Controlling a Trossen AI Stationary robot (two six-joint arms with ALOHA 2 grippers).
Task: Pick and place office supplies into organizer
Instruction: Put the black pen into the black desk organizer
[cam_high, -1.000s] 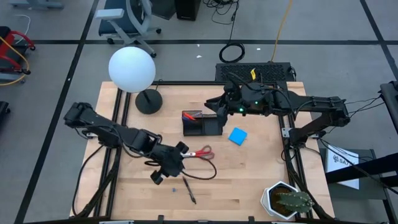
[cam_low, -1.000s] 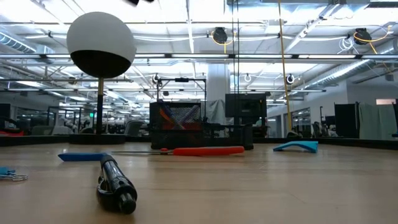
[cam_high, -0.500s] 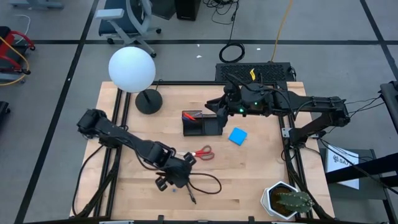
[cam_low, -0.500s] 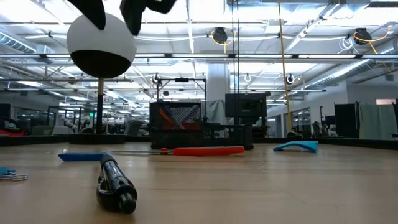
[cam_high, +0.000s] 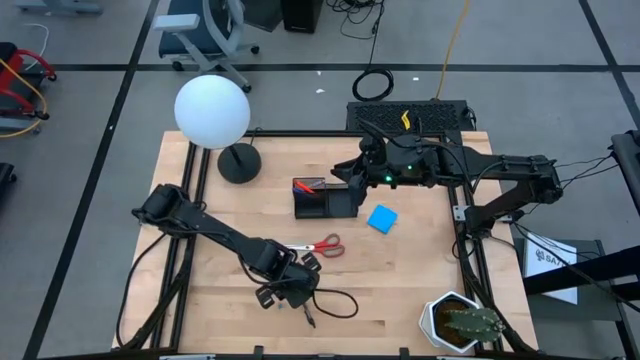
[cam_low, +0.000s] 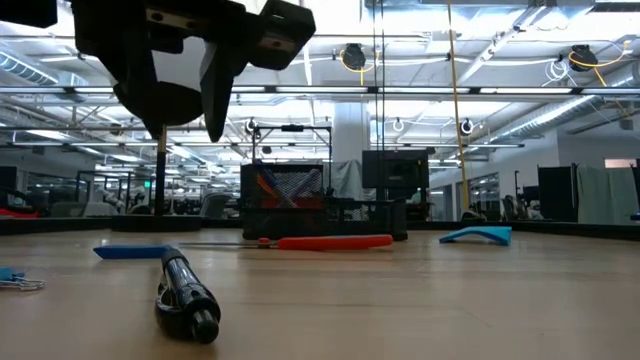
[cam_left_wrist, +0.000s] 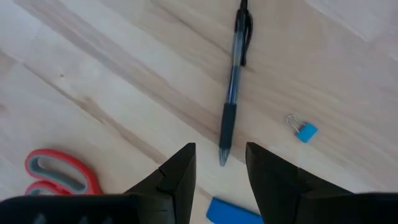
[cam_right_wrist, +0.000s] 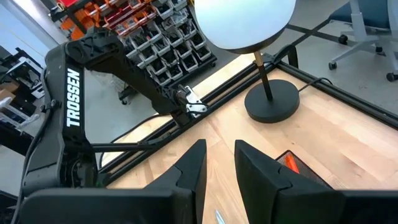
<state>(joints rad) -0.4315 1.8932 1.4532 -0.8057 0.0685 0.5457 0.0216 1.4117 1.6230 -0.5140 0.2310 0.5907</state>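
Note:
A black pen (cam_left_wrist: 231, 99) lies flat on the wooden table near its front edge, also seen in the low view (cam_low: 188, 296). My left gripper (cam_left_wrist: 221, 169) hangs open above the pen's tip end, pointing steeply down, touching nothing (cam_high: 290, 290). Beside the pen lie red-handled scissors (cam_high: 322, 245), a small blue piece (cam_left_wrist: 233, 213) and a tiny blue clip (cam_left_wrist: 305, 131). The black organizer (cam_high: 325, 200) stands mid-table with an orange pen (cam_right_wrist: 286, 163) in it. My right gripper (cam_right_wrist: 220, 168) hovers above the organizer, slightly open and empty. A blue square pad (cam_high: 382, 218) lies to the organizer's right.
A lamp with a white globe (cam_high: 212, 112) and a round black base (cam_high: 238, 162) stands at the far left. A potted cactus (cam_high: 462, 322) sits at the near right corner. Bare wood lies between the scissors and the cactus.
My left gripper has come down and moved toward the table's near edge and a little right, from beside the scissors to just above the pen, rolling slightly. In the low view it has dropped into the picture from above. Nothing on the table has moved.

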